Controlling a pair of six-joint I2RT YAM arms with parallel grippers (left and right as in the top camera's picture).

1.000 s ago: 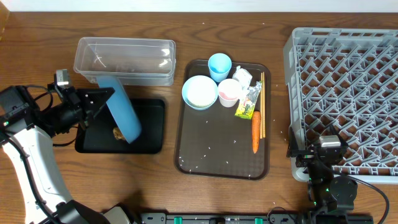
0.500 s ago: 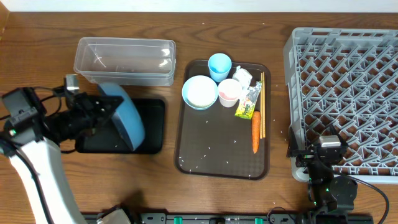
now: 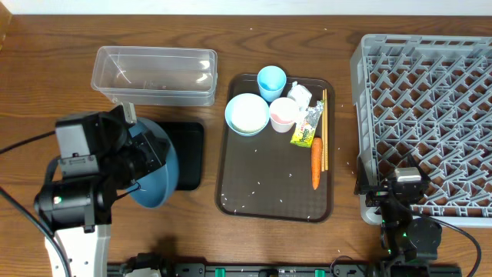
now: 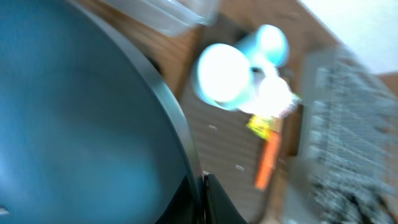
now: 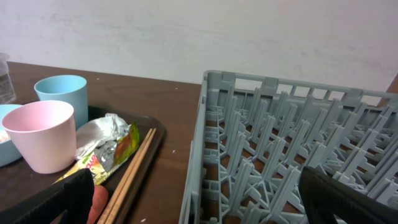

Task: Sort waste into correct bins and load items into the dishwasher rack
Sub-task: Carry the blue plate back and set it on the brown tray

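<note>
**Left gripper** [image 3: 138, 163]: clenched on the rim of the large blue plate [image 3: 157, 175], which it holds tilted over the left part of the black tray [image 3: 191, 154]. In the left wrist view the plate fills the near field.

**Right gripper** [image 5: 193, 199]: jaws spread wide and holding nothing, at the near left corner of the dishwasher rack [image 3: 430, 100].

**Dishwasher rack:** at the table's right side, with no dishes visible among its pegs.

**Brown serving tray** [image 3: 261, 177]: at centre, between the rack and the two bins.

**Clear tub** [image 3: 154, 92]: at rear left, just behind the black tray.

**Light-blue bowl** [image 3: 247, 113]: on the serving tray's rear left.

**Light-blue cup** [image 3: 271, 80] and **pinkish-white cup** [image 3: 283, 113]: upright, just beside the bowl.

**Orange carrot** [image 3: 316, 161]: lies lengthwise beside the chopsticks [image 3: 324, 131] along the tray's right edge.

**Yellow-green snack wrapper** [image 3: 306, 127]: between the pinkish-white cup and the chopsticks.

**Crumpled white paper** [image 3: 300, 95]: just behind the wrapper.

**White rice** [image 3: 258, 183]: stray grains on the tray's front half.
</note>
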